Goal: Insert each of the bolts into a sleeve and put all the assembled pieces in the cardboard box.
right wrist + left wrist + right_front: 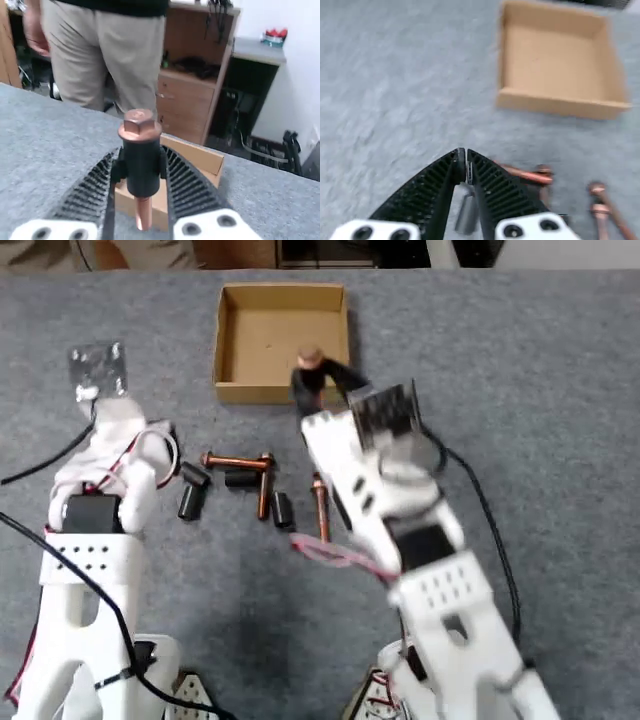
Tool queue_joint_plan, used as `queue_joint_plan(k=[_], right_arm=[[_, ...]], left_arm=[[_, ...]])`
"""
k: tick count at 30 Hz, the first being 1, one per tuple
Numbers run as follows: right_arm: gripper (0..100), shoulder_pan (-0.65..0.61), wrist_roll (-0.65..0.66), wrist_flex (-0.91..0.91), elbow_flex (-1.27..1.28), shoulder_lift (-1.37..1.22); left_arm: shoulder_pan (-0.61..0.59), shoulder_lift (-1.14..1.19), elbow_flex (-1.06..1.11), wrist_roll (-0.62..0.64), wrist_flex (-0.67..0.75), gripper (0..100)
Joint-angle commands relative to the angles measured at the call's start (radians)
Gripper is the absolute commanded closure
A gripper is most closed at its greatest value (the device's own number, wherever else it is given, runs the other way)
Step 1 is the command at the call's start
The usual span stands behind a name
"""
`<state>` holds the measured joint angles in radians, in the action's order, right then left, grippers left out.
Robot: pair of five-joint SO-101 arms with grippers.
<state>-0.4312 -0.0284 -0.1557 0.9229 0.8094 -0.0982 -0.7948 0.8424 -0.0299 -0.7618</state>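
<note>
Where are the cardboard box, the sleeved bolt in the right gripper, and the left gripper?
cardboard box [250, 392], high view, on its near wall.
sleeved bolt [142, 167], right wrist view, on the black sleeve.
left gripper [462, 159], left wrist view, midway between its fingertips.

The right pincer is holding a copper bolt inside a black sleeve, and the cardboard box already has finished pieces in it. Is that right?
Not quite: the cardboard box is empty, as the left wrist view shows. The right pincer is holding a copper bolt inside a black sleeve, as you said.
</note>
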Motion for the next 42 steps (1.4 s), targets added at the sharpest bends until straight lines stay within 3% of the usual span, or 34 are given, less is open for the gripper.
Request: queue_joint_plan(k=[1,9,19,23,27,35,42], right_arm=[[99.7,0.021,0.012,0.011,-0.257,-0.252],[99.7,0.021,0.012,0.011,-0.697,-0.817],[99.6,0.038,0.011,-0.023,-1.288,-1.471],[99.1,0.044,0.008,-0.201,-1.529,-1.610],[91.8,0.044,0.005,-0.365,-1.732,-1.712],[89.2,0.041,0.003,-0.568,-2.029,-1.862],[77.7,0.041,-0.054,-0.683,-2.232,-1.963]], left_arm=[[-0.072,-0.002,0.124,-0.005,0.135,98],[-0.074,0.002,0.342,0.003,0.413,98],[-0.038,0.002,0.381,0.003,0.436,98],[-0.044,0.002,0.381,0.003,0.439,98],[-0.040,0.002,0.381,0.003,0.439,98],[-0.041,0.002,0.381,-0.003,0.433,98],[-0.046,0.002,0.381,-0.002,0.431,98]])
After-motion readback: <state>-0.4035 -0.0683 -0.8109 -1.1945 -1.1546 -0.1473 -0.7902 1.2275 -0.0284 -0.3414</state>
